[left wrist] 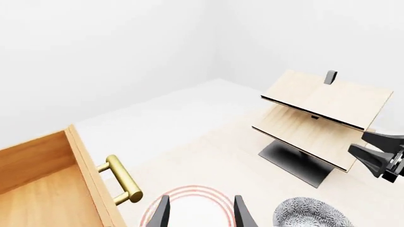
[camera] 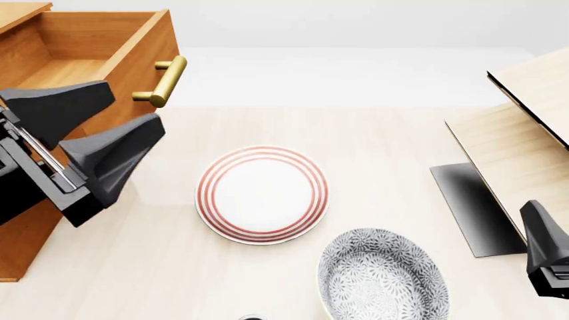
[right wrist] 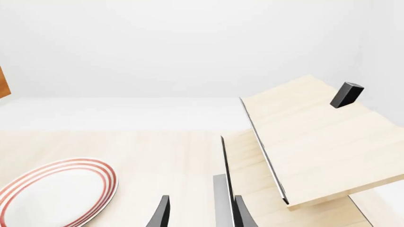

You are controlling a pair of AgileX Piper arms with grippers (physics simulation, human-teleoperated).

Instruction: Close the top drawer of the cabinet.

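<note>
The top drawer (camera: 84,47) of the orange-brown cabinet (camera: 16,12) stands pulled out at the far left, its inside bare. Its brass bar handle (camera: 165,81) juts from the flat front toward the table's middle. My left gripper (camera: 136,107) hovers open just in front of the drawer front and below the handle, nothing between its fingers. In the left wrist view the drawer (left wrist: 44,175) and handle (left wrist: 124,180) lie beside the left gripper (left wrist: 200,213). My right gripper (camera: 547,257) sits low at the right edge, open and holding nothing, as the right wrist view (right wrist: 200,213) shows.
A red-ringed white plate (camera: 261,194) lies mid-table, with a grey patterned bowl (camera: 382,277) nearer me. Pale light-wood panels (camera: 524,133) on a black base (camera: 471,207) stand at the right. The cabinet's lower body (camera: 13,247) runs down the left edge.
</note>
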